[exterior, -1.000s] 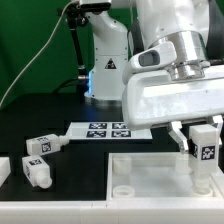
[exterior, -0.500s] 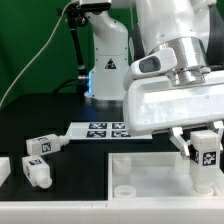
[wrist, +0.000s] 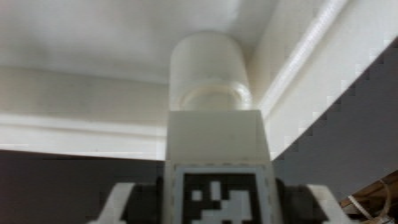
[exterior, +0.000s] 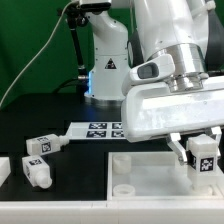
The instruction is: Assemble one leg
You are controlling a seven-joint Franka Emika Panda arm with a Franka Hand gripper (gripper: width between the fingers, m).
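Note:
My gripper (exterior: 203,152) is shut on a white leg (exterior: 204,157) with a black-and-white tag, held upright at the exterior view's right, over the near right corner of the large white tabletop (exterior: 150,178). In the wrist view the leg (wrist: 217,110) stands between my fingers (wrist: 128,205), its rounded end over the tabletop's corner rim (wrist: 294,70). Two more legs lie on the black table at the exterior view's left: one tilted (exterior: 41,145) and one nearer the front (exterior: 37,172).
The marker board (exterior: 100,129) lies flat behind the tabletop, in front of the arm's base (exterior: 105,65). Another white part (exterior: 3,170) shows at the left edge. A green backdrop stands behind.
My gripper has lowered a little with the leg. The loose legs have not moved.

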